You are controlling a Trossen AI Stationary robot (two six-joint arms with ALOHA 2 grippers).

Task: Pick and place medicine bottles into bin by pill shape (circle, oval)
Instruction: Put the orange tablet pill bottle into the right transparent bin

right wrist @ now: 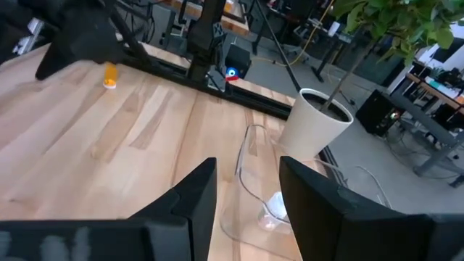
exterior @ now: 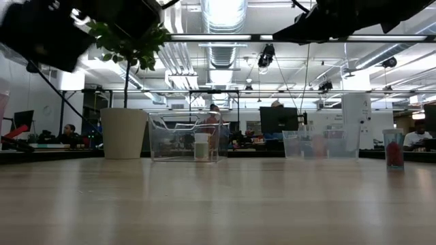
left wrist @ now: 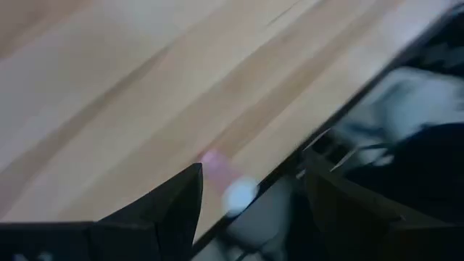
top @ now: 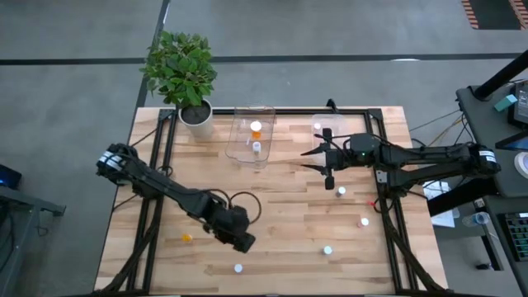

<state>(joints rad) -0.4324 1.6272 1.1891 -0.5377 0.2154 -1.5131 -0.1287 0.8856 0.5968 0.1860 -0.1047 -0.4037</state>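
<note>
While the near edge of the light wooden slatted table (top: 272,206) is taken first, a small white-topped medicine bottle (top: 238,267) is seen standing there, and the left gripper (top: 241,240) is held just above and beside it with its dark fingers spread apart and nothing between them; in the left wrist view the same bottle (left wrist: 230,190) is framed between the two fingertips, blurred. A little orange bottle (top: 187,238) is found to the left of that gripper, and three more small pale-topped bottles (top: 327,249) are scattered toward the near right of the table, well apart from one another. Farther back, the right gripper (top: 320,159) is held over the middle of the table, its fingers parted and empty, pointing toward the clear rectangular plastic tub (top: 251,134), in which a white-topped orange bottle (top: 256,127) and a white bottle (top: 256,148) are already lying. A second clear plastic tub (top: 326,125) is placed just behind the right gripper. At the far left corner a leafy green plant in a white pot (top: 196,115) is set.
</note>
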